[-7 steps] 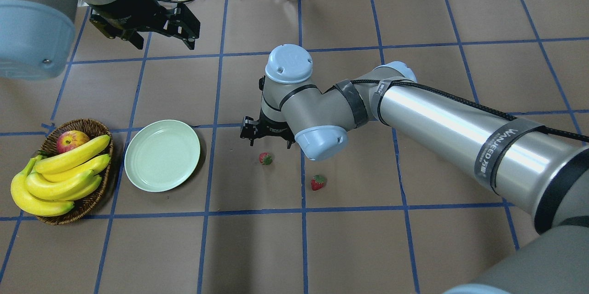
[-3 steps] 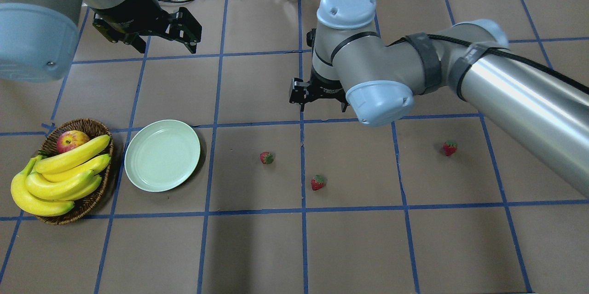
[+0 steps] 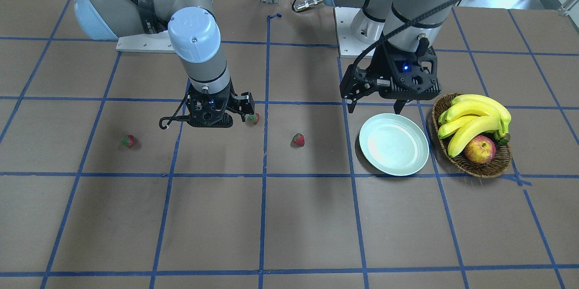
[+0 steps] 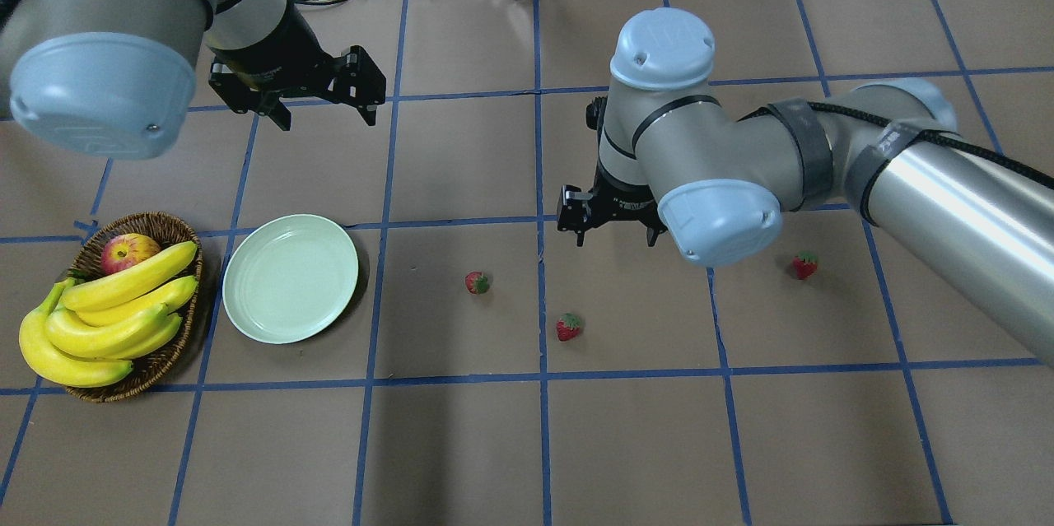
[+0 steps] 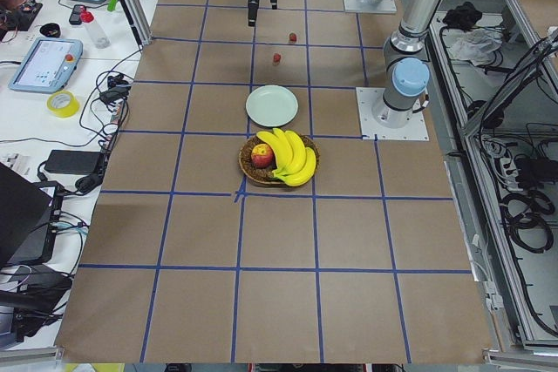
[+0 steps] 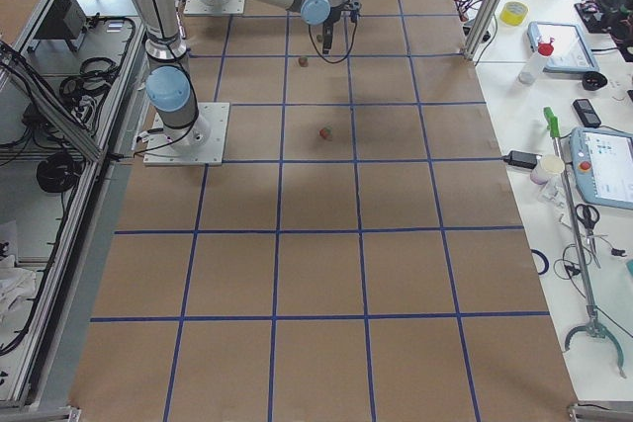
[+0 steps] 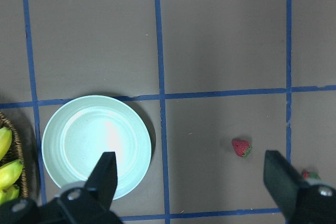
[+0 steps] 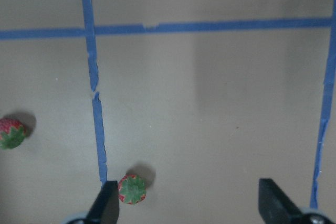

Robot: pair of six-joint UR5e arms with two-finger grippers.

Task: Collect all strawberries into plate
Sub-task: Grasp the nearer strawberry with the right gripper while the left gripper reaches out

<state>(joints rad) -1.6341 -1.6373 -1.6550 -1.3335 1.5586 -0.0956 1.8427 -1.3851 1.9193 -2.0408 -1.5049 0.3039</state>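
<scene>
Over the middle of the table (image 4: 461,444), my right gripper (image 4: 615,239) hangs clear of the surface with its fingers spread wide and nothing between them. Through its wrist camera I see the middle strawberry (image 8: 132,189) lying with its green cap toward the lens, just beside a blue tape line (image 8: 97,108) and close to one fingertip in the picture; the gripper is above it, not on it. The nearest strawberry (image 4: 477,282) lies one square over toward the plate (image 4: 247,295). The far strawberry (image 4: 804,265) sits well apart on the right arm's side. All three berries rest on the brown paper, and the plate holds none of them. My left gripper (image 4: 327,118) is also opened fully and carries nothing, hovering high above the table near the plate. In its wrist view one finger (image 7: 105,174) overlaps the plate's edge, and the nearest strawberry shows between the two fingers, closer to the other one. Just beside the plate, on the side away from the berries, stands a wicker basket (image 4: 165,223) with bananas (image 4: 123,304) and an apple (image 4: 129,251) in it.
</scene>
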